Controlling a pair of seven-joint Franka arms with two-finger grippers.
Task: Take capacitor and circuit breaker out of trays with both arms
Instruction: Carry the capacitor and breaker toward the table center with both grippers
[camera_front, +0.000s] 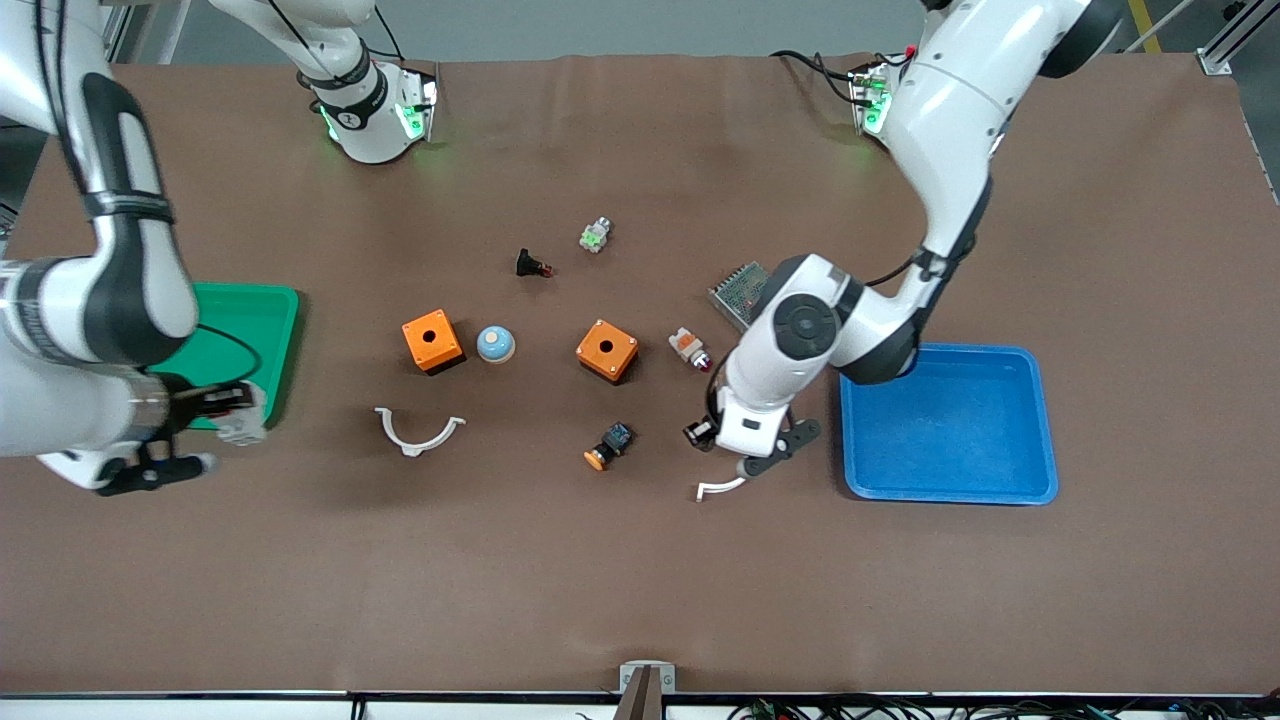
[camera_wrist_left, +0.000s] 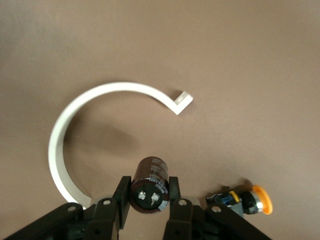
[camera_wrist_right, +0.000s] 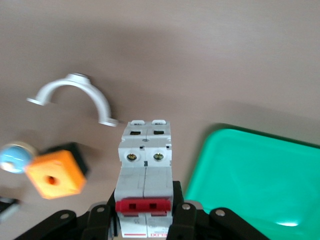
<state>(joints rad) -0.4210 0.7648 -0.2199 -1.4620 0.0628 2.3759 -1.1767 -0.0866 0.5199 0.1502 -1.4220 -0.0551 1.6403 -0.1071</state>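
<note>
My left gripper (camera_front: 703, 432) is shut on the capacitor (camera_front: 697, 432), a short black cylinder with a shiny end. It holds it well above the table, over a white curved clip (camera_front: 722, 488). The left wrist view shows the capacitor (camera_wrist_left: 150, 182) between the fingers of that gripper (camera_wrist_left: 149, 189). My right gripper (camera_front: 232, 412) is shut on the breaker (camera_front: 240, 415), a white-grey block, over the edge of the green tray (camera_front: 265, 305). The right wrist view shows the breaker (camera_wrist_right: 145, 165) with its red levers in that gripper (camera_wrist_right: 145, 202), beside the green tray (camera_wrist_right: 260, 185).
A blue tray (camera_front: 950, 490) lies at the left arm's end. On the table are two orange boxes (camera_front: 432, 340) (camera_front: 607, 350), a blue dome (camera_front: 495, 344), a white clamp (camera_front: 418, 432), an orange-capped button (camera_front: 608, 446), a white-orange part (camera_front: 690, 347), a black part (camera_front: 533, 265) and a grey module (camera_front: 740, 290).
</note>
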